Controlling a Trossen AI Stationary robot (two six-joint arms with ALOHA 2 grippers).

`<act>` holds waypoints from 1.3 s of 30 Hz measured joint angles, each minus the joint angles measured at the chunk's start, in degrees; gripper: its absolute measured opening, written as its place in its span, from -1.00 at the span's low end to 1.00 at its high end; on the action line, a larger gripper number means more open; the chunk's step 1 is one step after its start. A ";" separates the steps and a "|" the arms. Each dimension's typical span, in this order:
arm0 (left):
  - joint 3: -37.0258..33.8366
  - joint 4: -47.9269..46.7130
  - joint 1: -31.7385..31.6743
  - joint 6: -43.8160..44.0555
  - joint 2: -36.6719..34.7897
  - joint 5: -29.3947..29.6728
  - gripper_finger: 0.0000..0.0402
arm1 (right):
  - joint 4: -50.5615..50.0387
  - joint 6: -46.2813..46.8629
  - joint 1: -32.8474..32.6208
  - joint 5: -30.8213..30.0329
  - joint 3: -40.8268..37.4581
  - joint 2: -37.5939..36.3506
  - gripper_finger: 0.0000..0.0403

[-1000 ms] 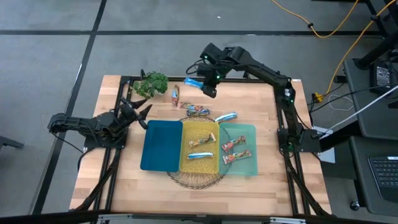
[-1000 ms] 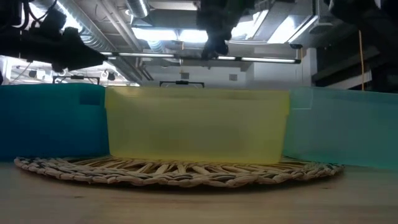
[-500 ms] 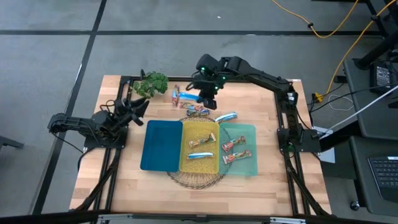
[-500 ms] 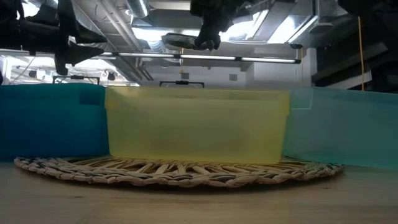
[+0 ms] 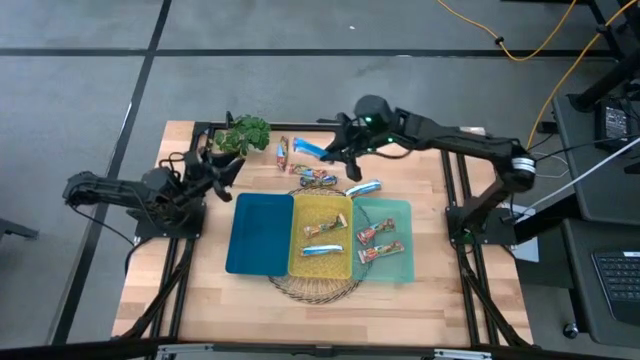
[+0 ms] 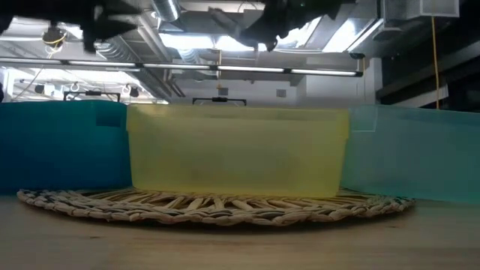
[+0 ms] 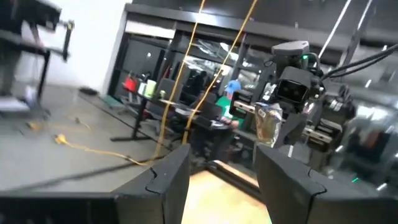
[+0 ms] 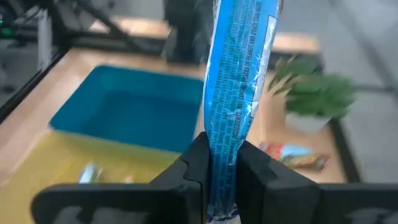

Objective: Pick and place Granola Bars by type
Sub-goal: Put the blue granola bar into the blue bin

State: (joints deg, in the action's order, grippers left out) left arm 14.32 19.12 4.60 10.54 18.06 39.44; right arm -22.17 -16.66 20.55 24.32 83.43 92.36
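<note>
My right gripper (image 5: 337, 153) is shut on a blue-white granola bar (image 5: 310, 148), held in the air over the table's far middle. Below it on the wood lie a red-orange bar (image 5: 283, 153), a dark silvery bar (image 5: 318, 178) and another blue-white bar (image 5: 363, 187). The yellow tray (image 5: 322, 262) holds a blue-white bar (image 5: 322, 250) and one more bar. Two red-orange bars (image 5: 378, 243) lie in the green tray (image 5: 400, 212). My left gripper (image 5: 222, 168) hangs open and empty at the left, near the plant. My right gripper pinches the blue-white bar between its two fingers near one end (image 8: 225, 134). The rest of the bar (image 8: 241, 43) sticks out past the fingertips, in line with the fingers. The bar is lifted clear of the table and trays.
A blue tray (image 5: 262, 233) stands left of the yellow one; all three trays sit on a woven mat (image 5: 310, 290). A small green plant (image 5: 245, 135) stands at the far left. Bare wood lies along the near edge and both sides.
My right arm has stretched out a little higher and its gripper has tipped and rolled, carrying the blue-white bar a little toward the near edge; the bar stays clear of the table. My left gripper has risen and rolled, still open.
</note>
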 joint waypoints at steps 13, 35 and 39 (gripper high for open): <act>29.00 -0.03 -9.35 -3.32 35.78 -12.49 -0.13 | 23.83 1.12 -0.02 -2.21 -9.54 -4.92 -0.73; 43.83 -1.28 -17.20 -0.05 54.24 -26.67 0.50 | 25.50 -0.69 -0.19 -0.22 -9.54 -4.92 -0.73; 43.83 -0.83 -17.20 -0.81 53.88 -25.63 0.37 | 25.54 -0.82 -0.17 -0.20 -9.54 -4.92 -0.73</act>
State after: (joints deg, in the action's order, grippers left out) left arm 58.15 18.29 -12.60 9.73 71.94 13.81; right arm 3.37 -17.47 20.38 24.12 73.89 87.44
